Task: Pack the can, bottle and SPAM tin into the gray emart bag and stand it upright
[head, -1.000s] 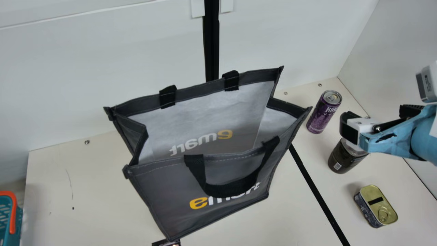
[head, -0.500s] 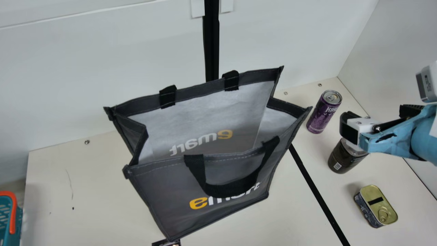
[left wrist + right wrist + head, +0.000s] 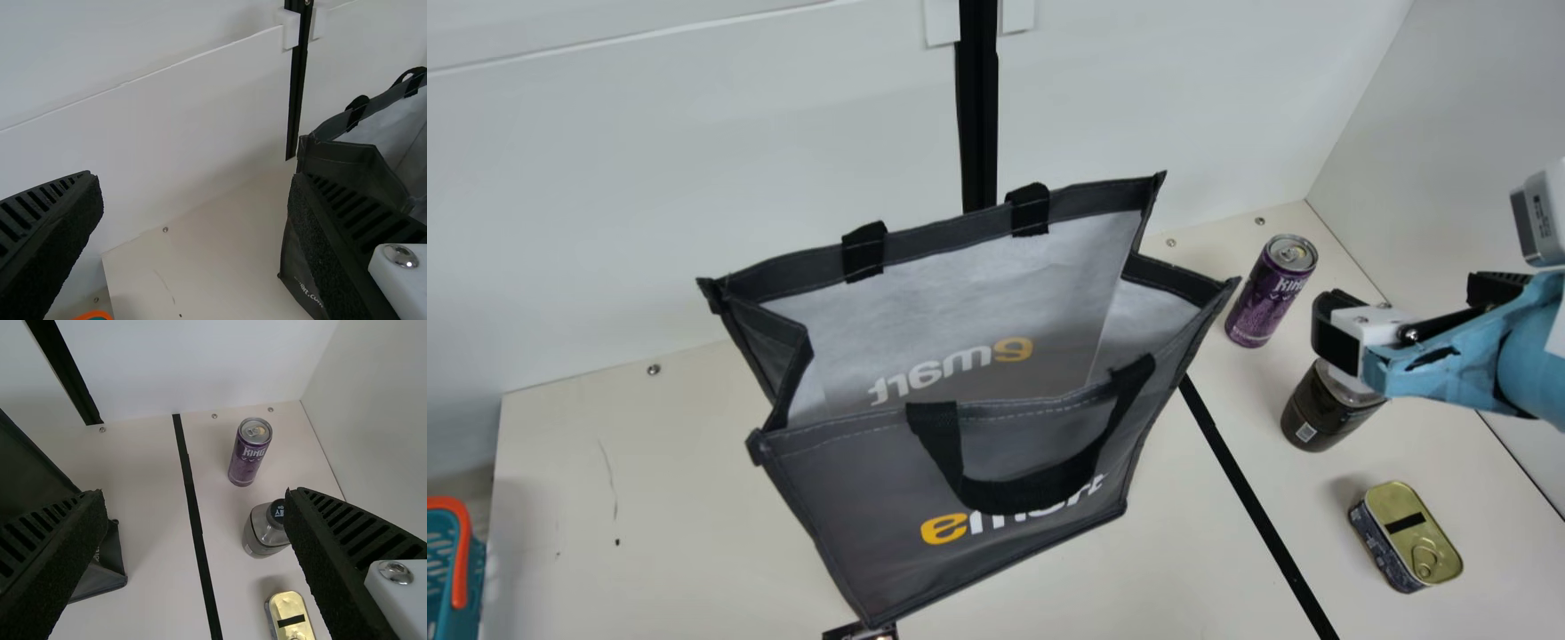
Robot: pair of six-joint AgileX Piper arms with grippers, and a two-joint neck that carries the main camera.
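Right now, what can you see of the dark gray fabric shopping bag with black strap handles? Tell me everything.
The dark gray fabric shopping bag stands upright, mouth open, on the cream table. It looks like coated cloth with stitched hems, a pale lining and yellow-and-white lettering. Its sides fold inward. One black strap handle droops over the near face; the other's ends loop over the far rim. Its inner bottom is hidden. Nothing appears to grip it. Whether the dark item at its near bottom corner touches it, I can't tell.
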